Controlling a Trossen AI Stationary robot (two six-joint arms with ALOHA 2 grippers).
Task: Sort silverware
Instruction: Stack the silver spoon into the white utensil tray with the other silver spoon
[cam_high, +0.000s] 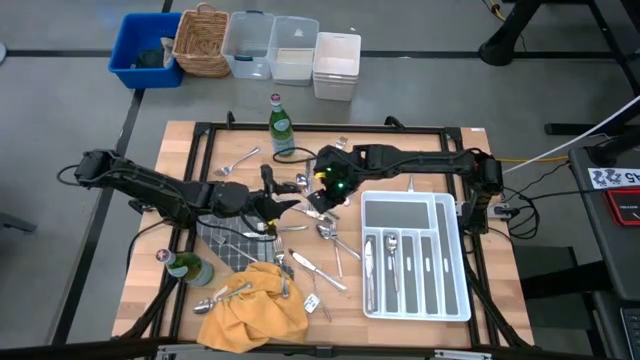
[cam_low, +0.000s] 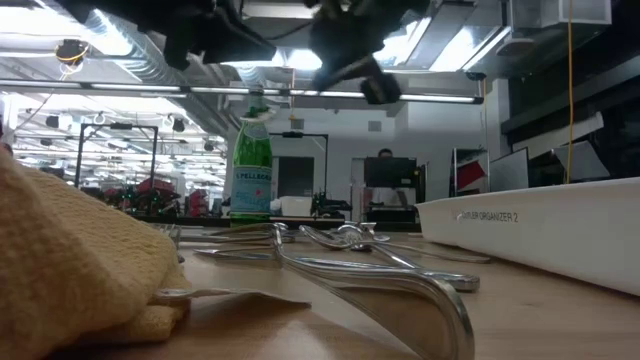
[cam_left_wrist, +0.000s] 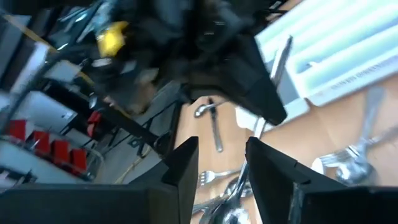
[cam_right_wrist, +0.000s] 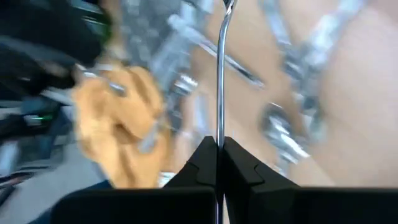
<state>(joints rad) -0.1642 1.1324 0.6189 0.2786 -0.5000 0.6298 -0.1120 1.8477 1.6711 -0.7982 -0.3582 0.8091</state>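
Note:
Loose silverware (cam_high: 325, 238) lies on the wooden table between the arms, and more of it by the yellow cloth (cam_high: 250, 305). A few pieces lie in the white divided tray (cam_high: 452, 262). My right gripper (cam_high: 322, 198) hovers over the table's middle, shut on one slim silver utensil (cam_right_wrist: 219, 68); its kind I cannot tell. My left gripper (cam_high: 284, 206) is open just left of it, above the loose pieces, and its fingers (cam_left_wrist: 186, 168) stand apart, holding nothing. My right gripper pinches the slim utensil between its two fingers partway along its shaft (cam_right_wrist: 219, 138). The utensil runs along the fingers and sticks out straight past the fingertips. It also shows in the left wrist view (cam_left_wrist: 280, 62), seemingly clear of the table.
One green bottle (cam_high: 282, 125) stands at the table's far edge and another (cam_high: 190, 268) lies at the near left. A dark checked cloth (cam_high: 228, 245) lies under my left gripper. Bins and a basket (cam_high: 200, 40) stand on the floor beyond the table.

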